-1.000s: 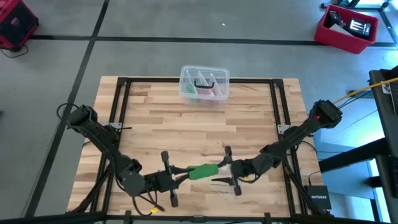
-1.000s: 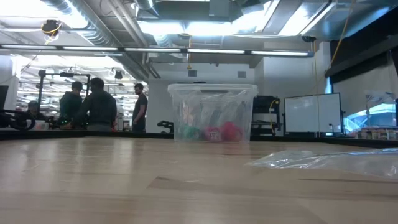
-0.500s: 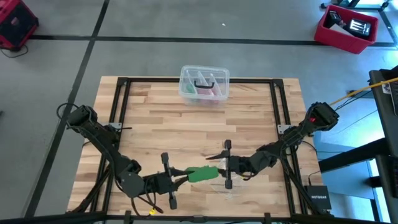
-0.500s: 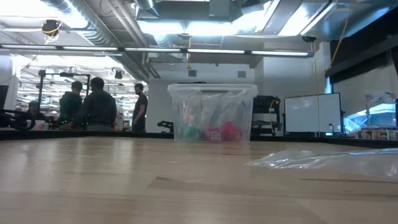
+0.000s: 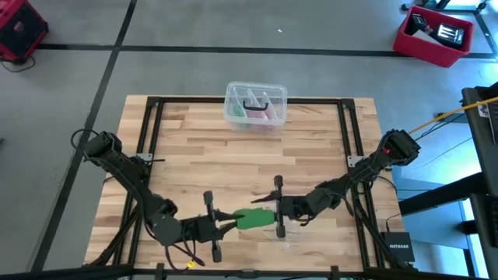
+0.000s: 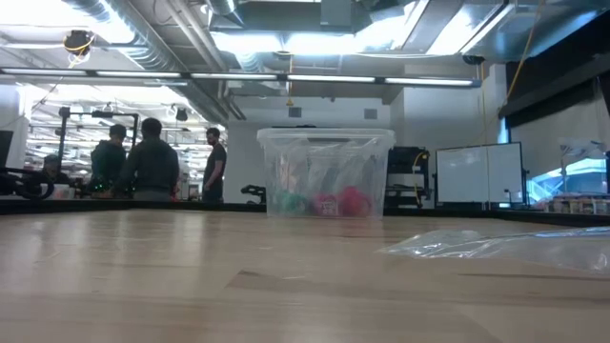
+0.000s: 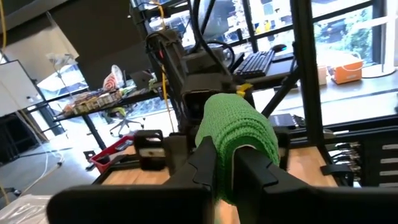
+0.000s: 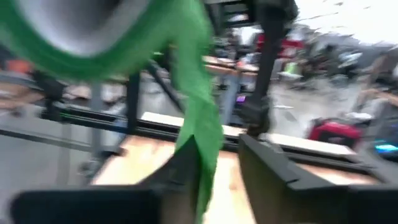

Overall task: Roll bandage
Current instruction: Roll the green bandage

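- The bandage [image 5: 253, 218] is seen near the front edge of the table [image 5: 311, 148], held above the wood between the two grippers.
- It is bright green, with a knitted, stretchy surface, and most of it is wound into a thick roll [image 7: 236, 134].
- A loose flat tail [image 8: 199, 134] of the same green fabric hangs from the roll.
- The left gripper [image 5: 222, 223] is clamped on the roll, its fingers [image 7: 202, 163] pressed against the fabric.
- The right gripper [image 5: 277, 212] is placed at the other end; the tail passes between its fingers [image 8: 273, 165], which are partly apart, and a grip cannot be told.
- A clear box [image 5: 255, 105] stands at the far edge, well apart.
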`<state>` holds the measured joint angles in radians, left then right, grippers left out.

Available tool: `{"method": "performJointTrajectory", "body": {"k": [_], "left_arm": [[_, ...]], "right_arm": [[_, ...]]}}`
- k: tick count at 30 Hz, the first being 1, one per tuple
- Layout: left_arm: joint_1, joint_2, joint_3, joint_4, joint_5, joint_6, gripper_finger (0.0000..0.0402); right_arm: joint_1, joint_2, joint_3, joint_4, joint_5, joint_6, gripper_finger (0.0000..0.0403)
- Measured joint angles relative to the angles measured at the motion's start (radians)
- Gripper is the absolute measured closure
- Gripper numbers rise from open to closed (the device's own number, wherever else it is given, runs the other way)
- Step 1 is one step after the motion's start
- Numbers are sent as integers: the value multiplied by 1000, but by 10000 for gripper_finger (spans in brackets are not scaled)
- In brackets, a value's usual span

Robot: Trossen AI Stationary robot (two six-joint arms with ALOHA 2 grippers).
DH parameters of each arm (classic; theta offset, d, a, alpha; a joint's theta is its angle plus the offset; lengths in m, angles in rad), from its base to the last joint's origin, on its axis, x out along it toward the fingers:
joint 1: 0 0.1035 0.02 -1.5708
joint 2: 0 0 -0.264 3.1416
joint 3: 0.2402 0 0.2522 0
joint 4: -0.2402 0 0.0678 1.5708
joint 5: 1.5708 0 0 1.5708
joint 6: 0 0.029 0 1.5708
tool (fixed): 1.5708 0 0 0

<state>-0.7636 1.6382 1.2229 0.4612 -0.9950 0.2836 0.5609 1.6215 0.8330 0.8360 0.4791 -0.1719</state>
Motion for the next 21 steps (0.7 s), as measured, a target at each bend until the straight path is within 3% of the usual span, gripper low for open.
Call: {"method": "performJointTrajectory", "body": {"k": [4, 10, 21], "left_arm": [[-18, 0, 0, 15, 19, 0, 382], [-57, 0, 0, 61, 294, 6, 383], [-85, 1, -2, 8, 558, -146, 385]], "right_arm": [[16, -1, 0, -5, 102, -133, 386], [59, -13, 0, -5, 366, -384, 398], [84, -37, 3, 4, 490, -624, 400]]}}
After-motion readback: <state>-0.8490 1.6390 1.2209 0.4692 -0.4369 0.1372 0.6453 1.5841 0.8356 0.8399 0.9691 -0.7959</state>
